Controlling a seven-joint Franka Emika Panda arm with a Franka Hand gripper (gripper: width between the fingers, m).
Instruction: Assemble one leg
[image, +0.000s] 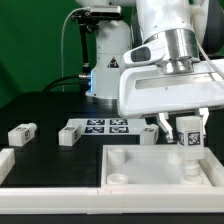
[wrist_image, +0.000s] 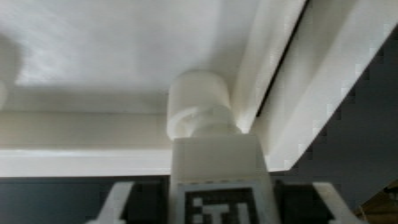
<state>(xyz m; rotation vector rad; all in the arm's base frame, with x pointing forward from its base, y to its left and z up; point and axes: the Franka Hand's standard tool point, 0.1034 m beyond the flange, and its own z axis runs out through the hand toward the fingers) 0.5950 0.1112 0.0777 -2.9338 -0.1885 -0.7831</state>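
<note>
My gripper (image: 186, 128) is shut on a leg (image: 188, 142), a small white peg with a black-and-white tag, and holds it upright. The leg's lower end meets the near right corner of the large white square piece (image: 128, 172) on the exterior view's right. In the wrist view the leg (wrist_image: 217, 165) runs between my fingers (wrist_image: 134, 202), and its round end (wrist_image: 199, 105) sits in the inner corner of the square piece (wrist_image: 107, 70). I cannot tell whether it is seated in the socket.
Loose legs lie on the black table: one (image: 21, 132) at the exterior view's left, one (image: 70, 135) beside the marker board (image: 105, 125), one (image: 150, 134) close to my gripper. Another white part (image: 5, 160) lies at the left edge. A white rail (image: 100, 198) borders the front.
</note>
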